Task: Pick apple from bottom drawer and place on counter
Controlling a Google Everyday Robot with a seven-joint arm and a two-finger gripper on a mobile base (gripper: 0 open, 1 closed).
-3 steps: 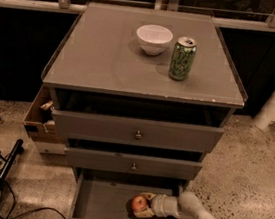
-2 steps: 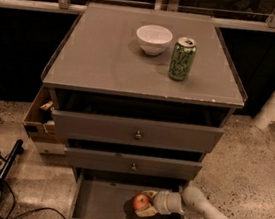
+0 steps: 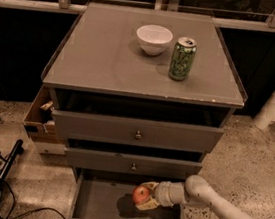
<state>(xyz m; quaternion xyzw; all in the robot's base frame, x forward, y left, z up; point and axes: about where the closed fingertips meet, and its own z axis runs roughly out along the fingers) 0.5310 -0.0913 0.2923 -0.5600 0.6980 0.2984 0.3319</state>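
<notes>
Dim, warm-toned indoor view seen from above. Light falls from overhead onto the counter (image 3: 103, 61), which shows a faint sheen. A white bowl (image 3: 154, 38) and a green can (image 3: 182, 58) throw short, soft shadows toward the front left. The gaps above the drawer fronts are almost black, as is the background behind the counter. Inside the bottom drawer (image 3: 95, 202) the light is low. The hand (image 3: 145, 196), right of the drawer's centre and closed round the apple (image 3: 141, 194), casts a dark patch on the drawer bottom beneath. The whole picture is slightly soft and grainy, and the pale arm (image 3: 224, 214) blurs toward the lower right corner.
</notes>
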